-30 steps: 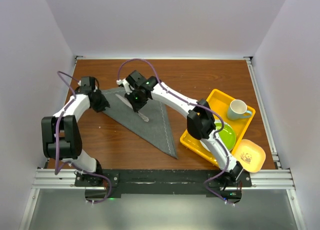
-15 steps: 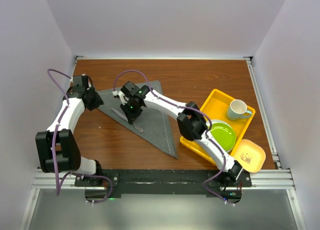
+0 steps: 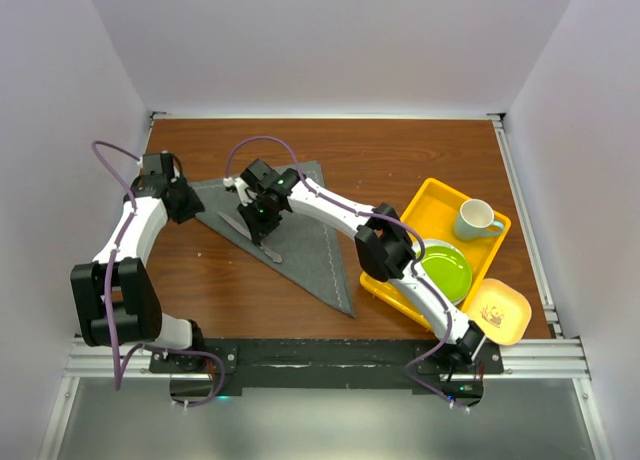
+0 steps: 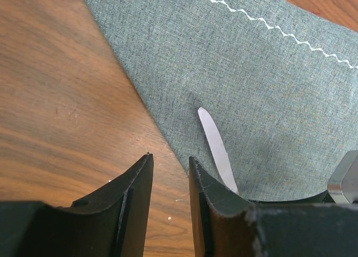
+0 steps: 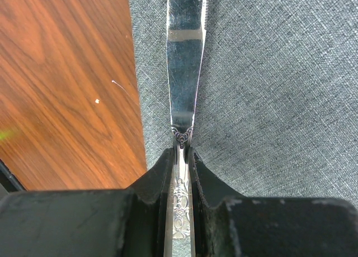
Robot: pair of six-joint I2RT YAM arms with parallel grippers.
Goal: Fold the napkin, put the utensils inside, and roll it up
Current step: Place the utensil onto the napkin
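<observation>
**Right gripper (image 5: 180,156) clamped on a slim silvery metal knife (image 5: 185,95)**

Its two black fingers press together on the ornamented handle just below the blade. The knife lies flat on the large dark grey fabric napkin (image 5: 268,100), close to the cloth's edge, and the brown wooden table (image 5: 67,89) shows just beside it. From above, the napkin is a triangle lying left of centre, one point reaching toward the near edge. Left gripper (image 4: 169,170) sits at the napkin's left corner, fingers a narrow gap apart with nothing between them. The blade tip shows just past them. Well apart to the right, a yellow plastic tray (image 3: 430,195) holds a round green plate (image 3: 452,272) and a pale green mug (image 3: 476,220) — a small yellow dish (image 3: 500,310) sits just beside the tray.
</observation>
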